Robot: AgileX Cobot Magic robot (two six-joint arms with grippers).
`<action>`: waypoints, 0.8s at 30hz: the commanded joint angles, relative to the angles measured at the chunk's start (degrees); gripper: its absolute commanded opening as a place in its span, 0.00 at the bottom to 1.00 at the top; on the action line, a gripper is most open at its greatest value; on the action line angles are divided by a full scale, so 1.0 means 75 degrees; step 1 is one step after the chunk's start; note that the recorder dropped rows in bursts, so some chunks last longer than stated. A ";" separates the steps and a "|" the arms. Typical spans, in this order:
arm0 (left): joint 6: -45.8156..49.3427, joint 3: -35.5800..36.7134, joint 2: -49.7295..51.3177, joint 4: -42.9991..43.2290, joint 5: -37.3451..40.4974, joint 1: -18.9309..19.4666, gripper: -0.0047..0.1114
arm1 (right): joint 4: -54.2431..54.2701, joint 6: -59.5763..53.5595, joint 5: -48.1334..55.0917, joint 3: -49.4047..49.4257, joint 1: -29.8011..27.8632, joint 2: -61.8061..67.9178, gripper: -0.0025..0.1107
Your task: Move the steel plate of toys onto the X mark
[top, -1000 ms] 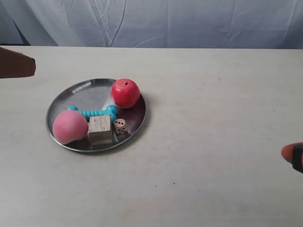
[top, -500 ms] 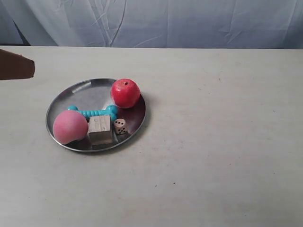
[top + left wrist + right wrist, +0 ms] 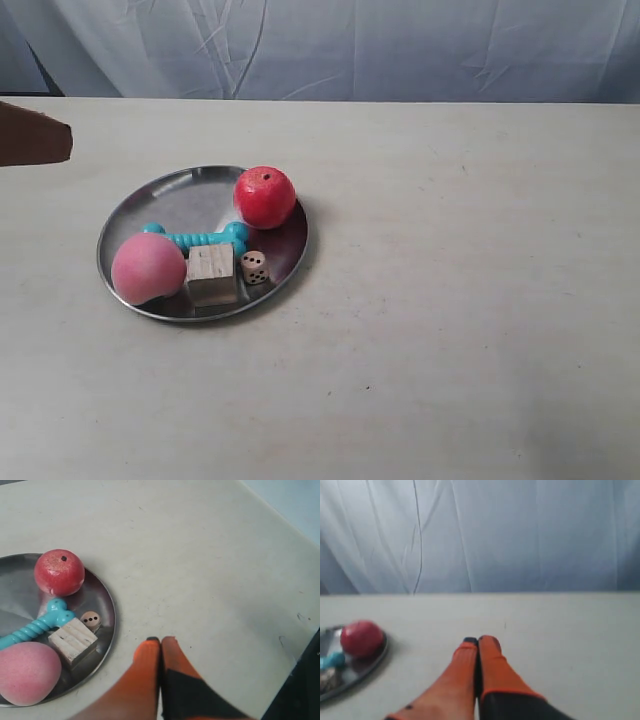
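The steel plate [image 3: 160, 186] rests on the table at the exterior view's left. On it lie the red apple [image 3: 265, 196], pink peach [image 3: 147, 268], turquoise bone [image 3: 200, 238], wooden cube [image 3: 211, 274] and die [image 3: 255, 267]. My left gripper [image 3: 160, 641] hovers shut and empty high above the table, at the exterior view's left edge. My right gripper [image 3: 479, 640] is shut on nothing, farther away, with plate [image 3: 370, 662] and apple [image 3: 361, 638] off to one side. No clear X mark shows; only a small dark stroke [image 3: 505, 625] lies beyond the right fingertips.
The brown blurred shape [image 3: 35, 135] at the exterior view's left edge is my left gripper. A pale cloth backdrop [image 3: 400, 50] hangs along the table's far edge. The tabletop [image 3: 450, 300] stretches off the plate's right side.
An orange fingertip at the exterior view's right edge one second ago has left that view. The plate and toys have not moved.
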 commanded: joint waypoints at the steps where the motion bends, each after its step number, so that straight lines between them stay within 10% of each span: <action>1: 0.0023 0.0030 -0.0038 -0.0046 -0.0058 -0.0056 0.04 | 0.0158 0.0010 0.1421 0.0552 -0.0048 -0.0045 0.01; 24: 0.0075 0.0030 -0.0038 0.0074 -0.0228 -0.0040 0.04 | 0.0699 0.0166 0.1971 0.0638 -0.0048 -0.0045 0.01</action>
